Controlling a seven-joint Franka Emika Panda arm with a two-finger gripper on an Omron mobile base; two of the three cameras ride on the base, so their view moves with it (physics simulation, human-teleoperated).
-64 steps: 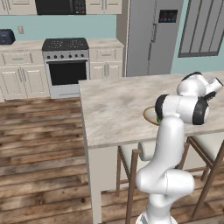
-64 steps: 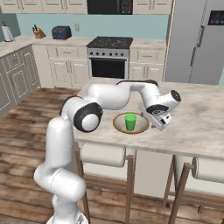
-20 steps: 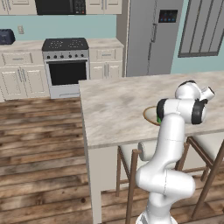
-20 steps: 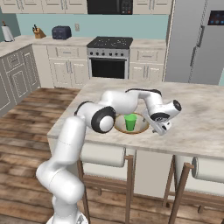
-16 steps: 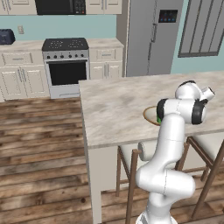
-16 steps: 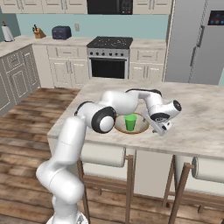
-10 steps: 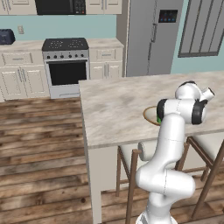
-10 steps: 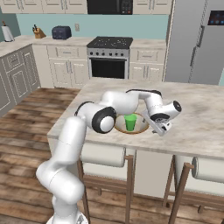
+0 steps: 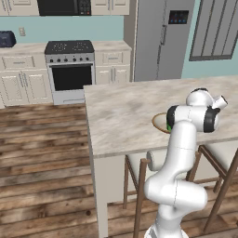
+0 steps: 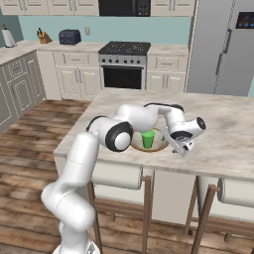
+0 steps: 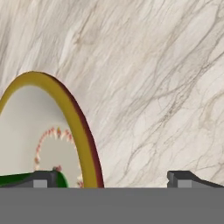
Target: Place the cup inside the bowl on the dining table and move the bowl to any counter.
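Cup (image 10: 148, 139) in bowl (image 10: 158, 146), gripper (image 10: 179, 150) beside

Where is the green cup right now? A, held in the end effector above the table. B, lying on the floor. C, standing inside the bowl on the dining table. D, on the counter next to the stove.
C: the cup stands upright inside the bowl on the dining table.

A home kitchen. A steel stove with black oven door (image 10: 122, 68) stands at twelve o'clock among cream panelled cabinets (image 10: 74, 79). A tall grey refrigerator (image 9: 158, 39) is at two o'clock, above a wood-plank floor (image 9: 44, 153).
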